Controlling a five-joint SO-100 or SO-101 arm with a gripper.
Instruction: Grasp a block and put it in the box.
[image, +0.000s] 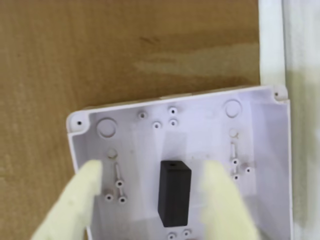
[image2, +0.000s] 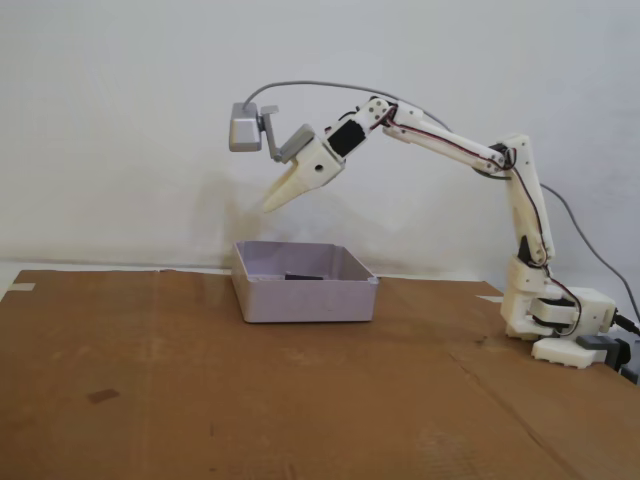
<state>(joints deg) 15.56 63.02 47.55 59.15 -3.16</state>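
Observation:
A black rectangular block (image: 174, 192) lies on the floor of the white box (image: 260, 150), near its middle. In the fixed view the box (image2: 305, 298) stands on the brown table and a dark bit of the block (image2: 299, 276) shows over its rim. My gripper (image: 155, 172) is open and empty, its two pale fingers (image: 80, 195) spread on either side of the block. In the fixed view the gripper (image2: 271, 206) hangs well above the box, pointing down to the left.
Brown cardboard (image2: 200, 400) covers the table. The arm's base (image2: 560, 325) stands at the right. A white wall (image2: 120, 120) rises behind. In the wrist view a white strip (image: 272, 45) runs along the right edge of the cardboard.

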